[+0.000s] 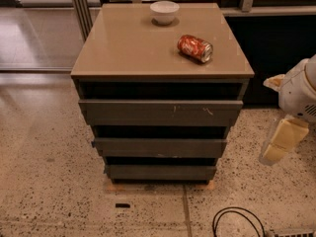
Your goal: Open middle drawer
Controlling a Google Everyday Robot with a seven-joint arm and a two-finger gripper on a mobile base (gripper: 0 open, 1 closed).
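The gripper [279,141] hangs at the right edge of the view, below the white body of the arm, above the speckled floor [44,181]. It is well apart from the cabinet [128,43]. It is spread wide open. It touches nothing and seems to carry nothing.

The middle drawer [160,147] lies to the gripper's left as the camera sees it, at about the same level in the picture. It is the second of three fronts. The taller front with white scratches [160,112] sits up and to the left of the gripper, and the lowest front [160,172] down and to the left. The middle drawer's long axis runs side to side across the view, so its right end is the part nearest the gripper. It looks closed, with a dark gap above its top edge.

There is only one arm, so no choice arises. As I judge it, the coming move turns on crossing that leftward gap and reaching the flat, handleless front at its top edge, then pulling toward the camera.

Far up and to the left of the gripper, a bowl [164,11] and a can lying on its side [195,48] rest on the cabinet top. A cable [223,216] loops on the floor below the gripper.
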